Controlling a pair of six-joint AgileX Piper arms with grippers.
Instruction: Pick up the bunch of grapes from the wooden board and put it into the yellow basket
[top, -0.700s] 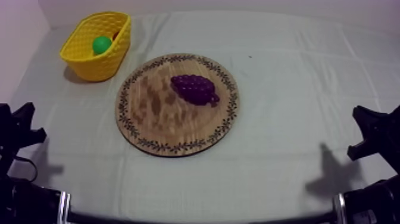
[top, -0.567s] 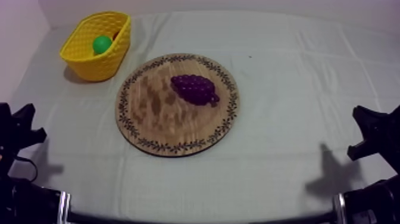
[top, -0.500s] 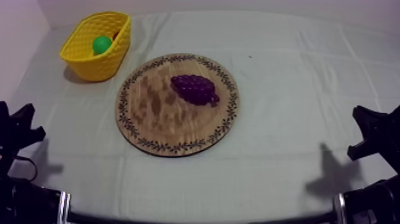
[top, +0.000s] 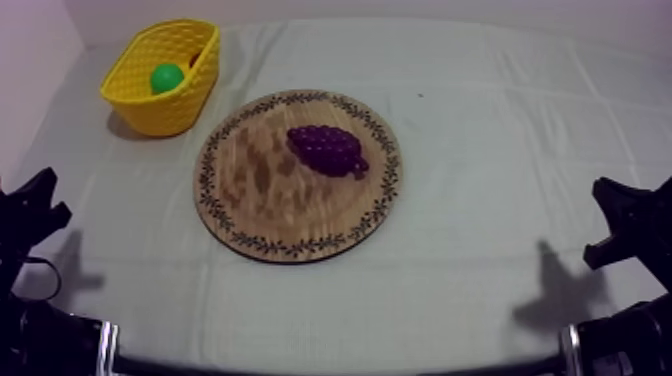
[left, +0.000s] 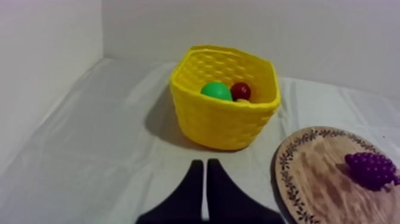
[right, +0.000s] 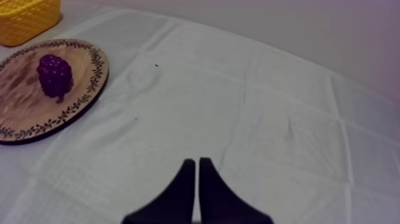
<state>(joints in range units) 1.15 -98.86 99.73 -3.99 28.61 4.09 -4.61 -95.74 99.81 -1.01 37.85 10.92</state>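
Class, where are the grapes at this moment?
In the top view the grapes lie on the board, a little right of its middle. The basket stands apart from them, beyond the board's far left edge.

One camera slants down over the worktop (top: 480, 120); low wrist cameras at 8 and 4 o'clock share the wooden board (top: 262, 215).

I see the wooden board (top: 260, 190) in mottled light and dark brown, its rim ringed by a dark leafy garland. On the board, the bunch of grapes (top: 326, 149) is deep purple. Beyond the board, the basket (top: 160, 98) is bright yellow with a honeycomb weave; it holds a green ball (top: 166, 77) and a small red fruit (left: 240, 90). The surface (top: 480, 150) is plain grey-white cloth. My left claw (left: 205, 164) and right claw (right: 196, 162) are black.
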